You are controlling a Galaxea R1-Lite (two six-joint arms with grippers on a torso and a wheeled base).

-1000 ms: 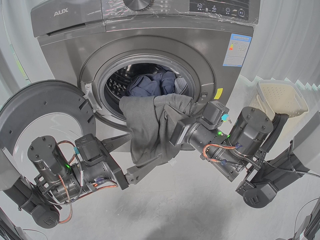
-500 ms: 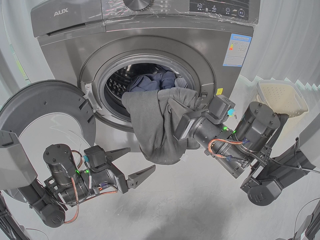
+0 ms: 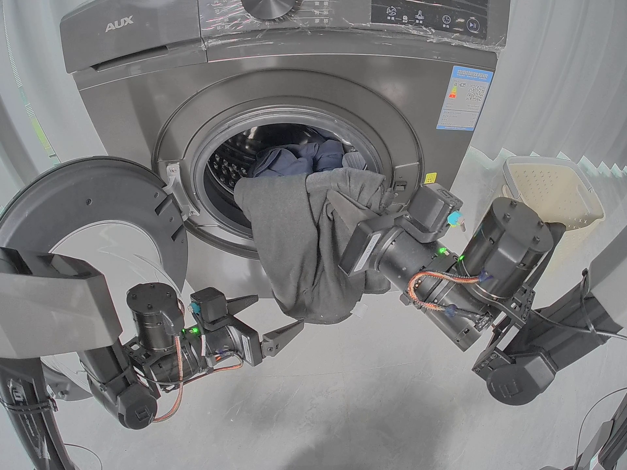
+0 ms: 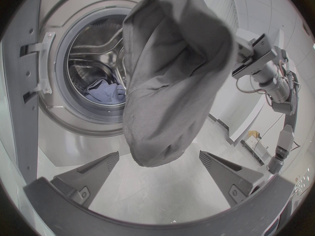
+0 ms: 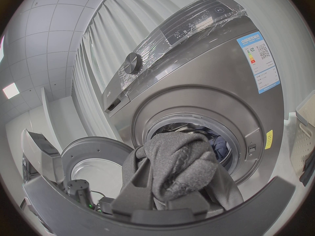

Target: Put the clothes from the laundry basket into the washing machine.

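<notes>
Now grey garment (image 3: 297, 243) inside right pincer (image 5: 162, 194), before drum (image 3: 238, 158).

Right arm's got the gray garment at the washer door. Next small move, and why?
Probably push the right end effector forward into the drum. It is shut on the gray garment at the opening, but most of the cloth hangs outside, below it. The left end effector is open below the hem, touching nothing, and could lift it after.

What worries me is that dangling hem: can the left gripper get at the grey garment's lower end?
Probably yes: the left gripper is open below and beside the grey garment's hanging end, with nothing between them; the right gripper grips only its top.
</notes>
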